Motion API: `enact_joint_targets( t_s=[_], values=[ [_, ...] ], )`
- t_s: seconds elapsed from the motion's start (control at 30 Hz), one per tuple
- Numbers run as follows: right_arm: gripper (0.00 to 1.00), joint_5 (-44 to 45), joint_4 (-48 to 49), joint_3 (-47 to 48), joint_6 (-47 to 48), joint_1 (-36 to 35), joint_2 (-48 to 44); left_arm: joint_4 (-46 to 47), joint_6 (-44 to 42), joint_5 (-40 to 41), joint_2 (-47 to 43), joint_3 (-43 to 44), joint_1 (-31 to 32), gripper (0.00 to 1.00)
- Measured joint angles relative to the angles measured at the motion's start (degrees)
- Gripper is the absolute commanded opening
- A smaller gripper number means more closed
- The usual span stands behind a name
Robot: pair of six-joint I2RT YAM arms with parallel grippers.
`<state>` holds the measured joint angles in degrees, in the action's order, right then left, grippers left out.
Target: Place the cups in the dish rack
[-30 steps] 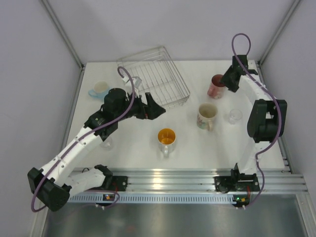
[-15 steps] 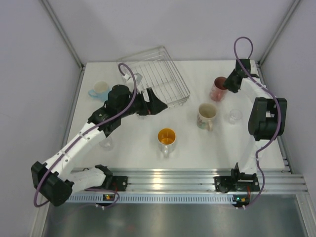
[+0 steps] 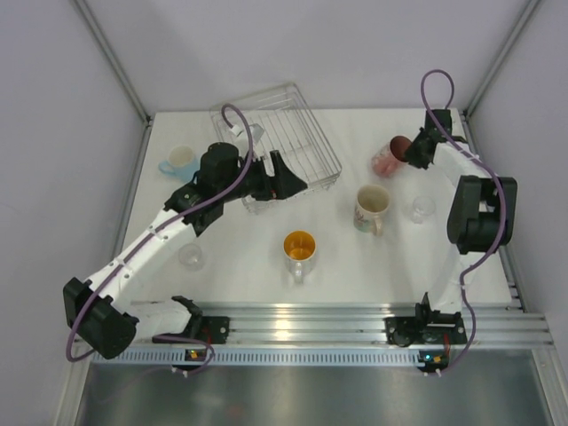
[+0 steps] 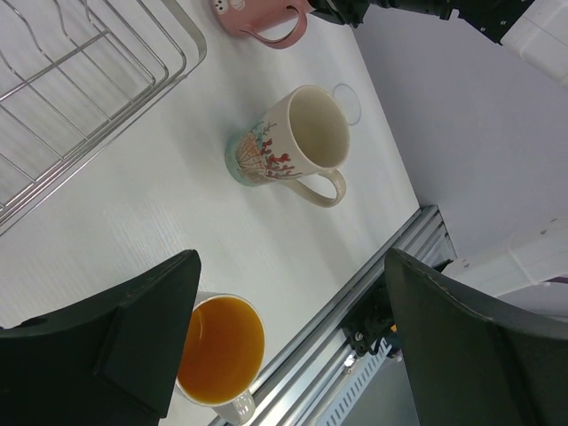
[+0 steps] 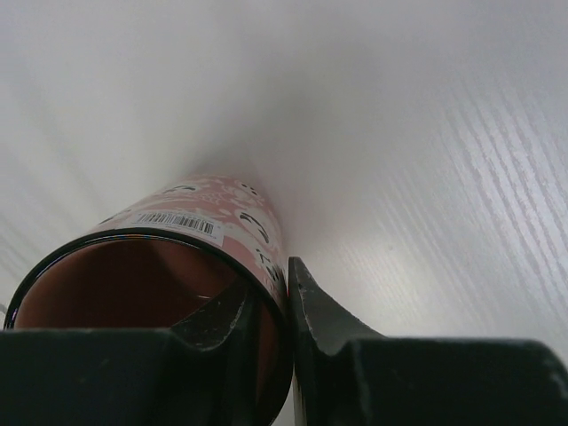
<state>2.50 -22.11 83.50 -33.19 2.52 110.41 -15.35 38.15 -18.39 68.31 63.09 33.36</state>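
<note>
Pink mug tilted, well right of the dish rack
Your right gripper pinches only its rim, so it could slip or swing when lifted; left gripper hangs open

On the white bench the wire dish rack sits at the back, left of centre. The left gripper hangs at its near rim. A light blue cup stands left of the rack, and a clear glass stands near the left arm. A mug with an orange inside is in the middle, with a cream mug and a small clear tumbler to its right. Further back, the right gripper meets the rim of a tilted pink cup.
</note>
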Motion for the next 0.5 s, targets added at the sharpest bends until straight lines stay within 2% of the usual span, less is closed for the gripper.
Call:
enact_joint_targets(
  t_s=[0.17,0.33,0.43,0.5],
  values=[
    [0.00,-2.3,-1.6,-1.6,-0.6,0.0,-3.3,0.0,-1.5,-1.7,1.1,3.0,0.0,0.91],
    [0.00,-3.7,-1.9,-1.9,-2.4,0.3,-11.5,0.0,-2.3,-3.8,2.4,7.5,0.0,0.91],
    [0.00,-7.4,0.9,-3.0,-4.7,0.9,-17.9,0.0,-2.3,-5.6,3.5,10.3,0.0,0.91],
    [0.00,-11.5,6.2,-6.1,-7.4,1.1,-22.6,0.1,-2.3,-7.1,4.5,12.1,0.0,0.91]
  ],
)
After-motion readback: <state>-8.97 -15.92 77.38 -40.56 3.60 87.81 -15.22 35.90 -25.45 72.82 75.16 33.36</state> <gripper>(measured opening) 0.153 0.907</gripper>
